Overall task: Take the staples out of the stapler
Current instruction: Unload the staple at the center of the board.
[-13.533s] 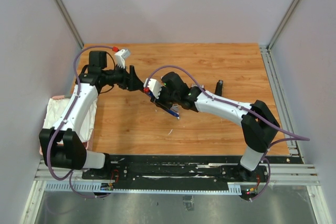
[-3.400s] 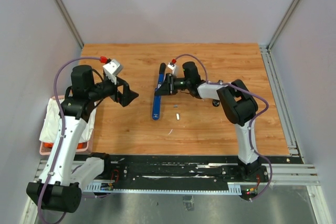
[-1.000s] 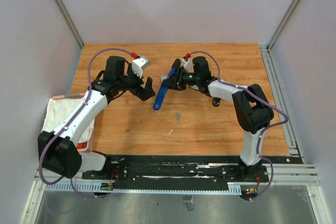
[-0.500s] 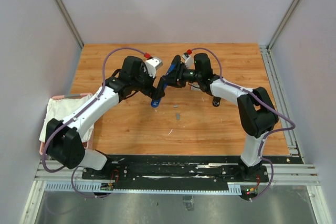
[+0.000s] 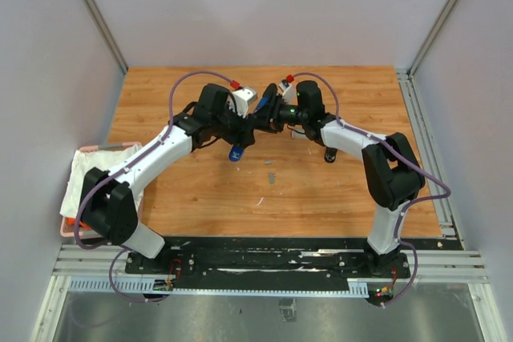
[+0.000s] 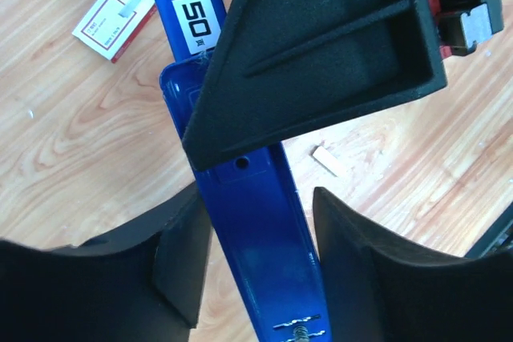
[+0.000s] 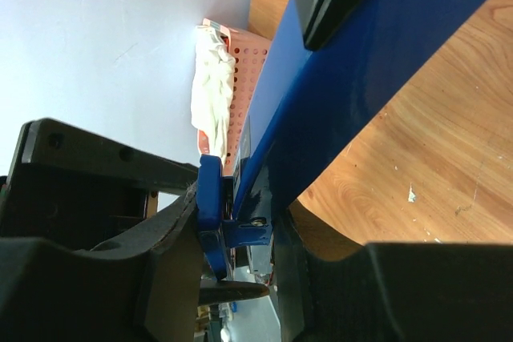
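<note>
1. Stapler [image 5: 235,152]: blue, held up off the table [image 5: 345,198] over its back-middle. It slants from back-right to near-left, with the tip as its nearest end.
2. Staples [image 5: 270,175]: a short pale strip lying flat on the wood, just nearer than the stapler tip and apart from both grippers. Can't tell if any are inside the stapler.
3. Right gripper [image 7: 240,214]: clamped on the stapler's back end. The arm reaches left across the back half of the table with the elbow bent.
4. Left gripper [image 6: 256,198]: its fingers [image 6: 361,262] flank the stapler body, tight to both sides, just below the right gripper's finger. Can't tell if they press it. The arm reaches in diagonally from the near-left corner.
5. Room: the arms meet at back-middle. Bare wood lies along the right edge and most of the near edge.
6. Basket [image 5: 112,146]: pink and perforated, at the table's left edge, with a white cloth [image 5: 86,178] bunched inside.
7. Red-and-white box [image 6: 114,15]: flat on the wood beside the stapler, touching nothing.
</note>
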Robot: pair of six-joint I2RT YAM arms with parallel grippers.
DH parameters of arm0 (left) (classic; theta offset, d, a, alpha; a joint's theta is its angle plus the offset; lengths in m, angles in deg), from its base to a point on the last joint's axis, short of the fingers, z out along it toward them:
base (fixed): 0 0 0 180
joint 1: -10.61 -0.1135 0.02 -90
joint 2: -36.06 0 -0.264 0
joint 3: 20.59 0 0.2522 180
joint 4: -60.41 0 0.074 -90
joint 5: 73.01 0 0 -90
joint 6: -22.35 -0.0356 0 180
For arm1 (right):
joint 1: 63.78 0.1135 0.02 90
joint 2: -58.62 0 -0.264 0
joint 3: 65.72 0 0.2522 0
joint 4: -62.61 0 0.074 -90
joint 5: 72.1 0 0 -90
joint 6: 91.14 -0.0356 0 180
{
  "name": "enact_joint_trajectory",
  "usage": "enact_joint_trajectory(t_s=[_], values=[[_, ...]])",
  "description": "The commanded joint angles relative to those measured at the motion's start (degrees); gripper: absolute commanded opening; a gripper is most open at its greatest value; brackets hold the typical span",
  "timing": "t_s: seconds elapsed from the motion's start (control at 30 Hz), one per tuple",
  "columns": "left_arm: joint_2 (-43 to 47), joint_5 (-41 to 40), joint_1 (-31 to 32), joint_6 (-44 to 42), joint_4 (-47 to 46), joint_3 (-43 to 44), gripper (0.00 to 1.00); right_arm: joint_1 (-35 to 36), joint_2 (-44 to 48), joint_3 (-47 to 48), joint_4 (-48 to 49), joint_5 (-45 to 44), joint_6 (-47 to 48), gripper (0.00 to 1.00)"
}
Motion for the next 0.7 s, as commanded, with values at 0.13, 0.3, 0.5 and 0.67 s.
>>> enact_joint_trajectory(t_s=[0.13,0.3,0.5,0.67], values=[[-0.3,-3.6,0.2,-0.1,0.6,1.3,0.22,1.2,4.2,2.3,4.1,2.3,-0.6,0.14],[0.7,-6.6,0.2,-0.6,0.3,0.5,0.03,1.1,4.9,2.1,4.4,2.6,-0.2,0.17],[3.3,-8.6,0.2,-2.3,0.3,-0.2,0.00,0.7,5.8,2.1,5.9,4.9,2.3,0.62],[7.3,-2.7,-1.3,-3.5,0.0,-1.0,0.00,-1.2,6.5,0.5,12.2,9.1,6.9,0.73]])
